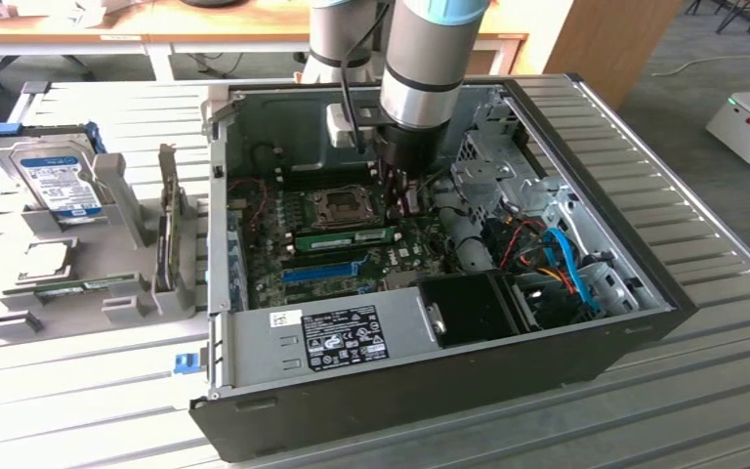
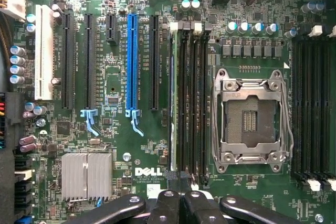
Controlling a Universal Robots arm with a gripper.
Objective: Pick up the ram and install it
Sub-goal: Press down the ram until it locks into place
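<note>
The ram (image 1: 343,237) is a long green stick standing on edge in a slot of the motherboard, just beside the CPU socket (image 1: 345,204). In the wrist view the ram (image 2: 172,103) shows edge-on as a thin strip in the first of the black memory slots. My gripper (image 1: 401,200) reaches down into the open computer case, over the stick's end at the exterior view's right. Its black fingers (image 2: 167,205) are pressed together, so my gripper (image 2: 178,199) is shut with nothing between them. Whether the fingertips touch the stick, I cannot tell.
The black case walls (image 1: 609,195) enclose the board. Blue and orange cables (image 1: 564,264) and a black fan shroud (image 1: 473,308) lie at the exterior view's right. A blue slot (image 2: 131,61) runs beside the memory slots. Outside, a grey holder (image 1: 114,293) carries a hard drive (image 1: 60,176).
</note>
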